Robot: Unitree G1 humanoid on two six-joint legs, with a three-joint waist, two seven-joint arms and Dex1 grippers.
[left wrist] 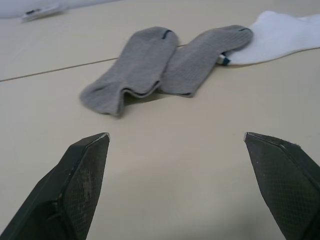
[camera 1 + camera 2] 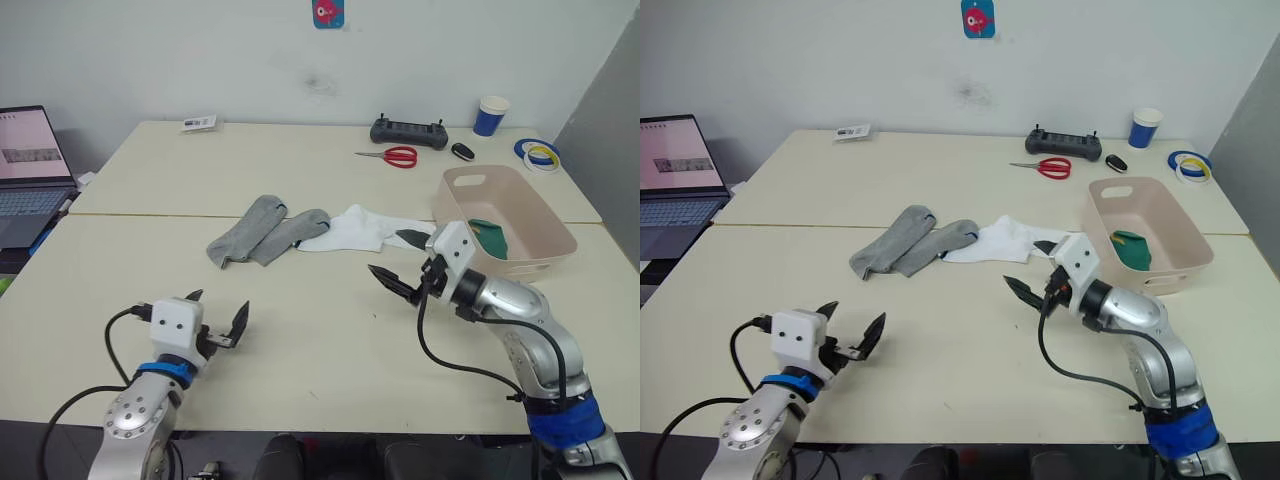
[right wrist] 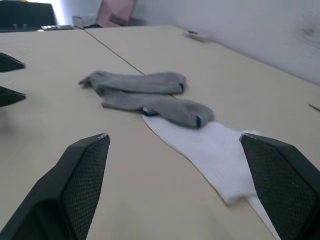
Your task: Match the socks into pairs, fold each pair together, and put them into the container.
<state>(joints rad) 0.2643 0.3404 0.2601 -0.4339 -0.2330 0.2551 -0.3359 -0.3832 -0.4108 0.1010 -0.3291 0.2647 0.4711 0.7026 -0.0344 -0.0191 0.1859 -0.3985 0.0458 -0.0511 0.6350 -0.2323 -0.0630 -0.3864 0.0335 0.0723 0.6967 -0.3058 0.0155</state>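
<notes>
Left gripper (image 2: 217,316): nearest the camera, low over the cream table (image 2: 300,340), its 2 black fingers spread wide, holding nothing. Right gripper (image 2: 397,262): near the table's middle, black fingers likewise parted and empty, pointing toward the socks. 2 grey fabric ankle socks (image 2: 265,232): side by side on the table, touching, each with a small blue mark at the toe. White fabric socks (image 2: 362,228): flat, just beside the grey ones; the nearer grey sock overlaps their edge. Pale pink-beige rectangular plastic tub (image 2: 535,215): at the table's right, dark green sock fabric (image 2: 490,238) inside. Far edge: red-handled scissors (image 2: 391,156), black controller (image 2: 408,131), blue-and-white paper cup (image 2: 491,115), tape rolls (image 2: 538,153). Open laptop (image 2: 30,165): far left.
</notes>
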